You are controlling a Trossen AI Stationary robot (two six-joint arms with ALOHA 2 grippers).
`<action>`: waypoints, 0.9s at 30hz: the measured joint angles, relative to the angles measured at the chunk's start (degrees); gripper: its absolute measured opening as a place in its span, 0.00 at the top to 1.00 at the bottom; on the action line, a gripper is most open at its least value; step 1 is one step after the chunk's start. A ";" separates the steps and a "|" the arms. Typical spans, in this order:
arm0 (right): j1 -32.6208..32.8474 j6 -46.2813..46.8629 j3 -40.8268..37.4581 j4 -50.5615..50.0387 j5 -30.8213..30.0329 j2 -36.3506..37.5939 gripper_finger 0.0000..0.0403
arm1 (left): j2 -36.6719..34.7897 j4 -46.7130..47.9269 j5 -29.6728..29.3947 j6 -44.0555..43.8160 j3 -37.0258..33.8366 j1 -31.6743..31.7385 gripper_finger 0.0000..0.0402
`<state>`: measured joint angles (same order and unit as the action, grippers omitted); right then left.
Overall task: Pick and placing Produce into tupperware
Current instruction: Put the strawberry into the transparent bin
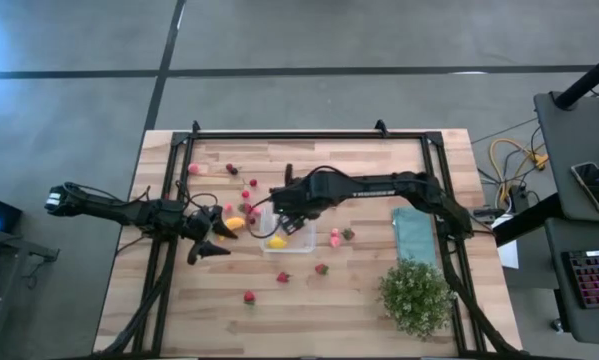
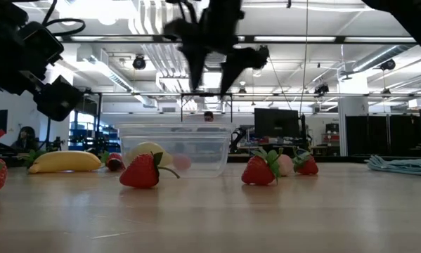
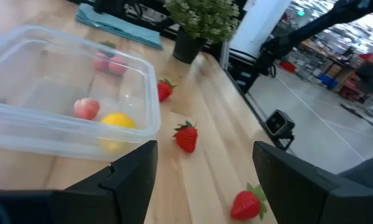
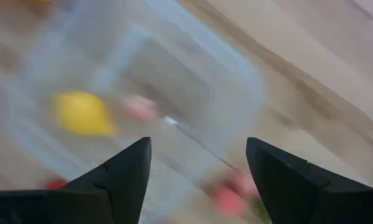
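Near the worktop's [image 1: 309, 310] front edge lie loose strawberries [image 1: 249, 297]. At its middle sits the tupperware [image 1: 297, 240], holding a lemon [image 1: 276, 242] and a pink berry [image 3: 86, 108]. My right end effector [image 1: 287, 215] hovers above it, fingers spread, empty. My left end effector [image 1: 211, 240] waits open toward the left edge.

Clear square tupperware [image 1: 291, 236], rounded corners, upright and open, directly under the right gripper [image 1: 287, 212], just beside the left gripper [image 1: 211, 238]. Inside: yellow lemon [image 3: 118, 120] and a pink berry [image 3: 86, 108]. Orange-yellow curved piece [image 1: 235, 223] on the wood at the left gripper's fingertips. Red strawberries scattered: two [image 1: 336, 238] just past the box on the right arm's side, one [image 1: 283, 277] near the box, one [image 1: 249, 297] farther out, several [image 1: 247, 189] beyond the left gripper.
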<state>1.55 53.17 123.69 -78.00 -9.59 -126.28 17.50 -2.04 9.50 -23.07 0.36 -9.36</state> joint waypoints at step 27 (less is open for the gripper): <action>15.05 11.57 -45.22 1.78 -14.29 32.30 0.39 | -0.39 -0.73 6.38 10.36 0.00 0.01 0.38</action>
<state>16.60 64.74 78.47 -76.22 -23.88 -93.98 17.10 -2.76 15.88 -12.71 0.36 -9.35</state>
